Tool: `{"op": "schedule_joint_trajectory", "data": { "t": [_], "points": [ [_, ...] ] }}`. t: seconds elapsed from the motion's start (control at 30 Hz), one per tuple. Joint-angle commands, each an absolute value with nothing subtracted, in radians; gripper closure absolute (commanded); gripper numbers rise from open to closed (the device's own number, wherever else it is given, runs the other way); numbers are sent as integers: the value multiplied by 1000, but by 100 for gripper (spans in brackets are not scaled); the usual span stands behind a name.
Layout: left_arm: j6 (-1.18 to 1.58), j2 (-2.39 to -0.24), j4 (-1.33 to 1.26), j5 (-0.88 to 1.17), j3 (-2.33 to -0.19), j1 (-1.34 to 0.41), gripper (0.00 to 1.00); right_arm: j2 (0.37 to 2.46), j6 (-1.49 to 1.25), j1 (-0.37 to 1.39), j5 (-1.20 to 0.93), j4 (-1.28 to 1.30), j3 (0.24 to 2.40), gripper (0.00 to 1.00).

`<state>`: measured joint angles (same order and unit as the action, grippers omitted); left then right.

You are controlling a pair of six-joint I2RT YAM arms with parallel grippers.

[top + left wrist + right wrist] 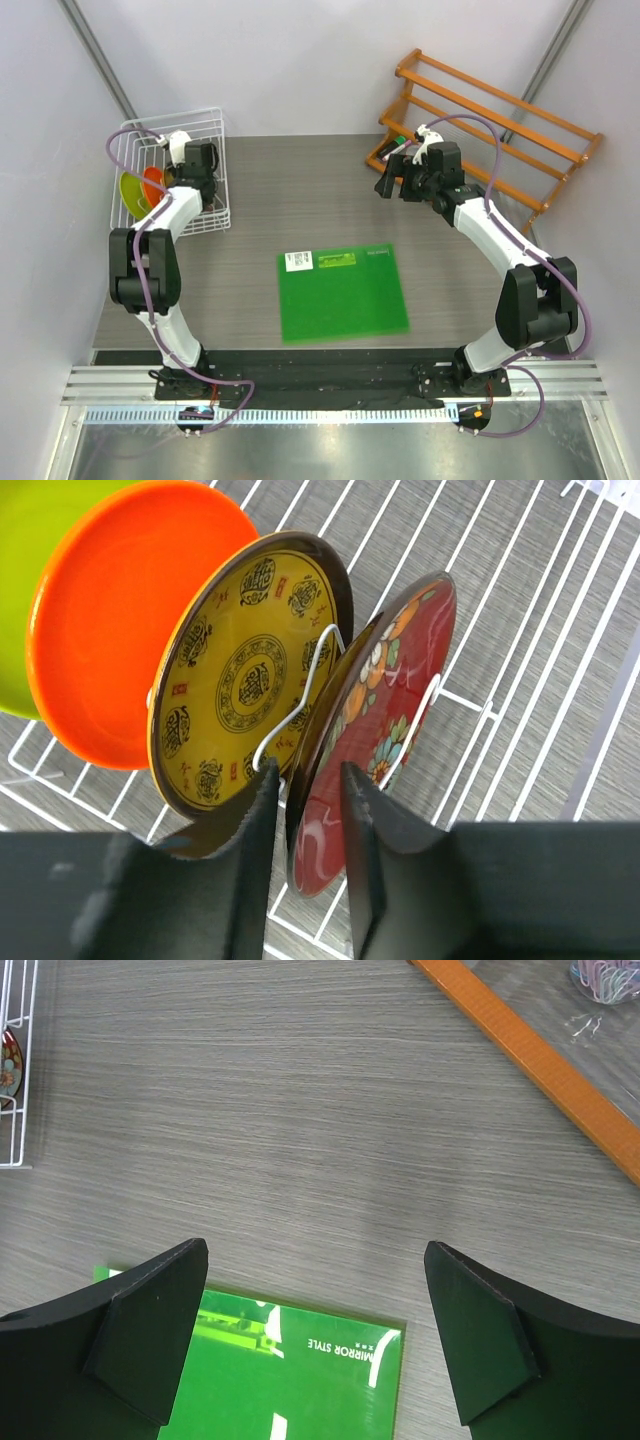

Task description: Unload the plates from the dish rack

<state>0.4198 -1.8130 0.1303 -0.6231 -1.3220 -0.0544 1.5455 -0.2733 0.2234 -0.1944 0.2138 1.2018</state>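
Note:
The white wire dish rack (215, 120) stands at the table's back left. Several plates stand on edge in it: lime green (20, 580), orange (110, 630), yellow patterned (245, 675) and dark red floral (385, 710). My left gripper (305, 780) reaches into the rack, its jaws closed narrow round the rim of the dark red plate, one finger behind it and one in front. My right gripper (315, 1250) hangs open and empty above the table, near the far edge of the green mat (290, 1380).
The green square mat (343, 292) lies flat at the table's middle front. An orange wooden slatted shelf (500, 110) stands at the back right, close behind the right arm. Rack prongs (300, 695) stand between the plates.

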Motion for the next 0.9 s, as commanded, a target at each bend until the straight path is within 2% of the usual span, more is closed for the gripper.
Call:
{"op": "schedule_joint_trajectory", "data": {
  "t": [0.0,0.17,0.3,0.63,0.87],
  "points": [
    [449,-1815,104,-610,-1335,-38,74,1543,-285,227,-216,186,1218,5],
    [457,-1813,100,-598,-1316,-29,79,1542,-288,227,-218,187,1212,5],
    [459,-1809,86,-588,-1290,-23,100,1545,-290,227,-221,190,1213,5],
    [420,-1727,72,-541,-1247,-14,100,1549,-291,227,-224,196,1212,5],
    [307,-1632,97,-615,-1253,-18,100,1543,-301,227,-238,198,1207,5]
  ]
}}
